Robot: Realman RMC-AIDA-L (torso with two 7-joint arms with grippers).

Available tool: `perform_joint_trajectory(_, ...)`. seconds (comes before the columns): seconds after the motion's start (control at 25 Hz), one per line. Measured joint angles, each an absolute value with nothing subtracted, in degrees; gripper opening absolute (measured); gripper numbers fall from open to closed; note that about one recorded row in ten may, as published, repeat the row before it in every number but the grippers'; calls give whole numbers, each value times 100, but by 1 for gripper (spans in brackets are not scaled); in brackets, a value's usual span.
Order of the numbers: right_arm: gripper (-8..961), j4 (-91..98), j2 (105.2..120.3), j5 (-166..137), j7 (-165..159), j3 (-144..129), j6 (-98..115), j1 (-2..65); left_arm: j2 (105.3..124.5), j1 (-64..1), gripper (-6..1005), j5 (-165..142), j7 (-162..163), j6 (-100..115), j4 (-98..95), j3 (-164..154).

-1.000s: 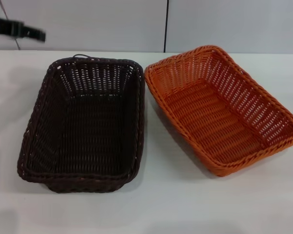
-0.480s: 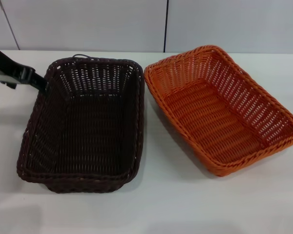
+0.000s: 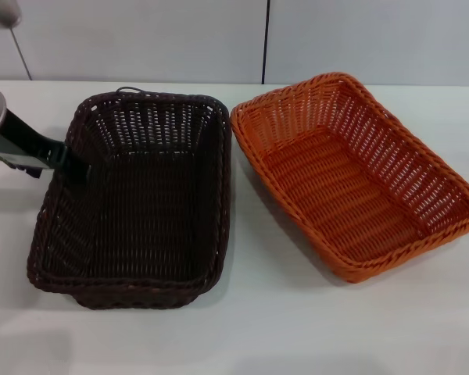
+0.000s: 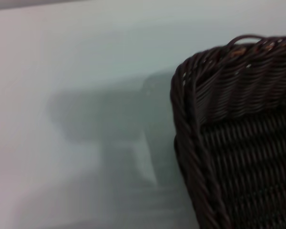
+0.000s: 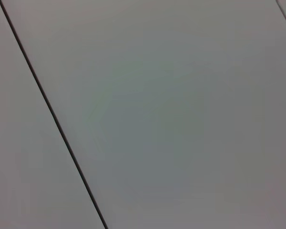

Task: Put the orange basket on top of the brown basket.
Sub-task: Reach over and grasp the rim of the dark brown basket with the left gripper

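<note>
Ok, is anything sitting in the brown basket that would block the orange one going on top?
Nothing visible: the brown basket is empty, but the left gripper is at its far-left rim. The orange basket is beside it.

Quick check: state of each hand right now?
Left hand: at the brown basket rim's left side; open or closed cannot be told.
Right hand: not in view.

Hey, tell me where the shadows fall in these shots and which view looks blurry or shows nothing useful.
Head view: soft, even light; faint shadows under the brown basket and orange basket; the left gripper sits at the brown rim. Left wrist view: out of focus, a broad grey shadow lies on the white table beside the basket corner. Right wrist view: only a plain grey surface with dark seam lines.
</note>
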State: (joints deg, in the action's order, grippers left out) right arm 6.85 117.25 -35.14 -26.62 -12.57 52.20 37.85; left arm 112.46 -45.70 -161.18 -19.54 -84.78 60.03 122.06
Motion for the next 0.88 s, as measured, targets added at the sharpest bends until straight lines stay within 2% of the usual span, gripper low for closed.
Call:
perform_joint_trajectory(0.52,606,659,11739,-3541,-2663,-1257,5170,3781,11415,-4457,854,-16331,-2028,-8142,5739,12173)
perform_joint_trajectory(0.64,605,659,11741,-3544,-2662,-1257,5162,3783,11432,-4422,658,-16344,-2029,-8117,5818,12177)
perform_joint_trajectory(0.88,605,659,11741,-3550,-2659,-1257,5090,3778,11475,-4367,483,-16355,-2030,-8108,6042,12182)
